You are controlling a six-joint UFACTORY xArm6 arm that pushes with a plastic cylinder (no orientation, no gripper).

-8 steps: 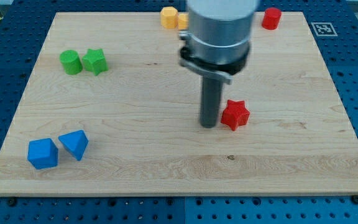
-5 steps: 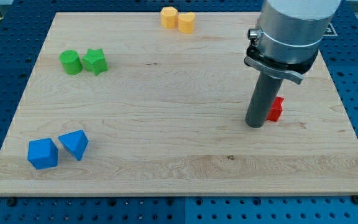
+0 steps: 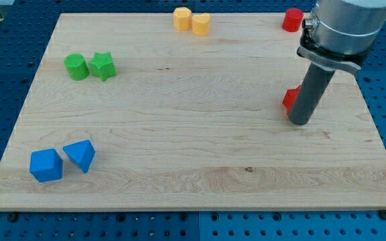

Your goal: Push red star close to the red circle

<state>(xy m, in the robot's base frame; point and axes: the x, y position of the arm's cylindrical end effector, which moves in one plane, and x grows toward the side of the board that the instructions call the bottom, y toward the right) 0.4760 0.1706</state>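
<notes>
The red star lies on the wooden board at the view's right, mostly hidden behind my rod; only its left edge shows. My tip rests on the board just right of and below the star, touching or nearly touching it. The red circle stands at the board's top edge, at the view's upper right, just left of the arm's grey body. The star lies well below the circle.
Two yellow blocks sit side by side at the top edge. A green cylinder and a green star sit at the upper left. Two blue blocks lie at the lower left. The board's right edge is near my tip.
The red star has been pushed right and up the board, toward the red circle. My tip has moved right and up with it and now covers most of the star.
</notes>
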